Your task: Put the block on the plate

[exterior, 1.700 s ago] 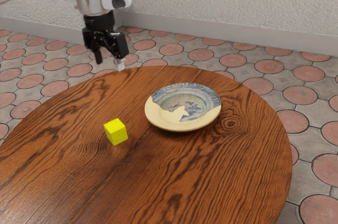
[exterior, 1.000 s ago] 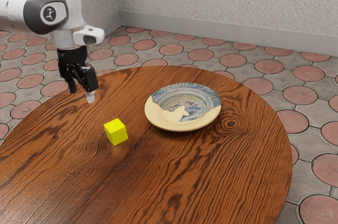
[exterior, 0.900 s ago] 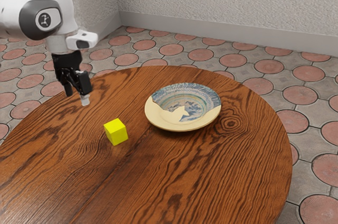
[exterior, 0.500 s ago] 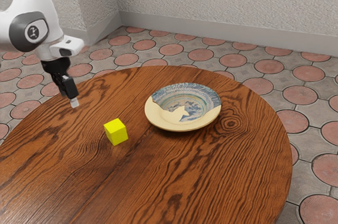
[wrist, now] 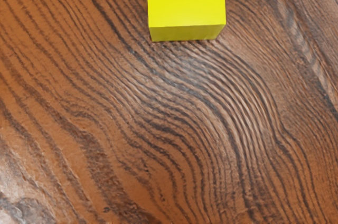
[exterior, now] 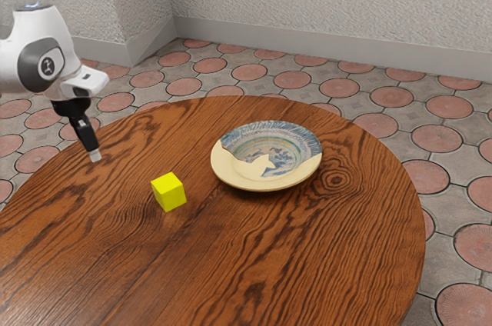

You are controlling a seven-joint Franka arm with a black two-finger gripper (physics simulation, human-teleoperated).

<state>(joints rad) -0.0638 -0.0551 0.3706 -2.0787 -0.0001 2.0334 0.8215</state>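
- Two pale, rough-textured walls (exterior: 330, 3) meet in a corner behind everything, with a grey baseboard (exterior: 307, 43) along their foot.
- Below them spreads the floor (exterior: 437, 138), round reddish tiles set among grey ones.
- A round, brown wooden table (exterior: 307, 264) with bold, dark grain stands in front.
- The white and dark grey arm (exterior: 65, 41) reaches in from the exterior view's left.
- On the table sits a round plate (exterior: 254, 182), upright, part plain cream and part blue-patterned, the two meeting in a jagged line.
- The black gripper (exterior: 94, 154) is over the table near its edge, slanting down toward the exterior view's right, apart from the block. Whether it is spread wide or drawn narrow, I cannot tell.
- Smallest is the yellow block (exterior: 167, 191), resting on the bare wood to the exterior view's left of the plate, with a strip of table between them. The wrist view shows its flat upper face and one darker side, the grain curving close beside it.
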